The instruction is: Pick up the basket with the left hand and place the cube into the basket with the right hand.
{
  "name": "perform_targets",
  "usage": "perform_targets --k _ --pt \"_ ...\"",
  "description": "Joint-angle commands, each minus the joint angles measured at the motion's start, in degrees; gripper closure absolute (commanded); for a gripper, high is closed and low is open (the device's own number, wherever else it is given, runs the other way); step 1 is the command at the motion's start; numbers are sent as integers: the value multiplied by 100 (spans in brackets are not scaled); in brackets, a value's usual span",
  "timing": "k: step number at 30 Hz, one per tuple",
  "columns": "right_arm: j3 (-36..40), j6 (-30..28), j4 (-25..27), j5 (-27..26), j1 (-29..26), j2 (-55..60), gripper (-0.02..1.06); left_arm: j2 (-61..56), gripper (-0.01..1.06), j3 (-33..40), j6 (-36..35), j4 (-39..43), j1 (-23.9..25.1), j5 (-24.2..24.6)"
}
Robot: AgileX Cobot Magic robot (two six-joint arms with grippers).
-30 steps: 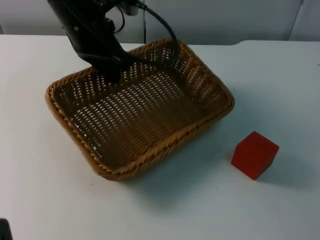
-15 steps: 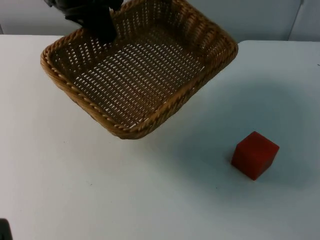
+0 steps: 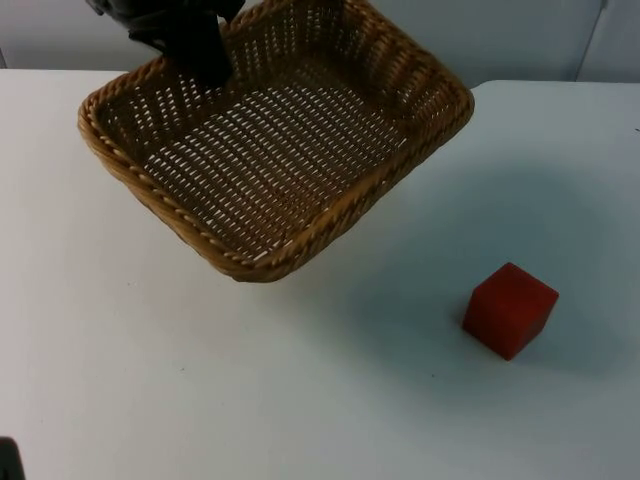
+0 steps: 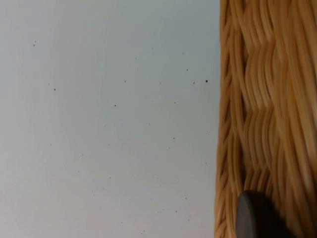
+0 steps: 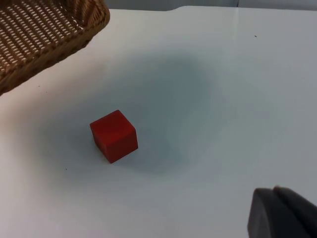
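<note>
The brown wicker basket (image 3: 330, 215) hangs tilted in the air over the table's back left. My left gripper (image 3: 203, 62) is shut on its far rim. In the left wrist view the woven rim (image 4: 262, 99) runs past a black fingertip (image 4: 255, 217), with the white table far below. The red cube (image 3: 509, 310) rests on the table at the front right, clear of the basket but within its soft shadow. In the right wrist view the cube (image 5: 114, 135) lies well ahead of my right gripper (image 5: 280, 213), and a basket corner (image 5: 44, 34) hangs beyond it.
The white table (image 3: 300, 400) stretches wide around the cube. The grey partition wall (image 3: 520, 40) closes the far side. A small dark object (image 3: 8, 460) sits at the front left edge.
The basket left the table and rose with my left gripper, tilting; over the last half second it only drifted slightly left. The cube stayed put.
</note>
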Motion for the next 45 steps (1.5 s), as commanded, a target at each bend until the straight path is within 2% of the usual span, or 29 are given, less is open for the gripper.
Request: perform_targets --k 1,19,30,36,38,40,41,43,45 --pt "37 16 18 -52 -52 -23 105 -98 105 -32 -25 -182 -11 -3" --pt "37 16 18 -52 -52 -23 105 -98 105 -32 -25 -182 -11 -744" --pt "37 16 9 -68 -52 -11 105 -98 105 -32 -25 -182 -11 -744" --pt "-84 -44 -345 -316 -52 276 105 -98 105 -32 -25 -170 -11 -746" --pt "-103 -185 -500 -1158 -52 396 105 -98 105 -32 -25 -170 -11 -746" --pt "53 -357 -470 -2475 -52 596 105 -98 105 -32 -25 -160 -11 -756" --pt "53 -357 -470 -2475 -52 596 105 -98 105 -32 -25 -160 -11 -756" --pt "273 -357 -470 -3111 -52 884 105 -98 105 -32 -25 -160 -11 -766" --pt "394 -384 -470 -3198 -52 1380 104 -98 105 -32 -25 -160 -11 -787"
